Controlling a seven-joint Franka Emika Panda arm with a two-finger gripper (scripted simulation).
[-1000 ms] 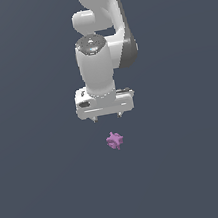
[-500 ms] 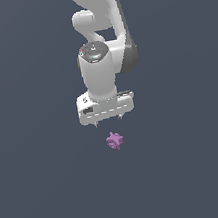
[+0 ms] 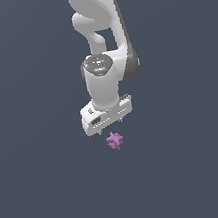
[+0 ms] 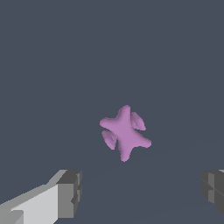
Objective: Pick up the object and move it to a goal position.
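Note:
The object [image 3: 115, 140] is a small pinkish-purple spiky star-like lump lying on the dark grey surface. It also shows in the wrist view [image 4: 125, 132], between and beyond the two fingers. My white gripper [image 3: 110, 128] hangs just above it, slightly tilted, with only short finger stubs showing below the hand. In the wrist view the fingertips [image 4: 70, 192] stand wide apart with nothing between them, so the gripper is open and empty.
The plain dark grey surface [image 3: 49, 192] stretches all around the object. The white arm [image 3: 97, 26] rises behind the gripper toward the top of the exterior view.
The gripper has come down toward the object and tilted a little. The object has not moved.

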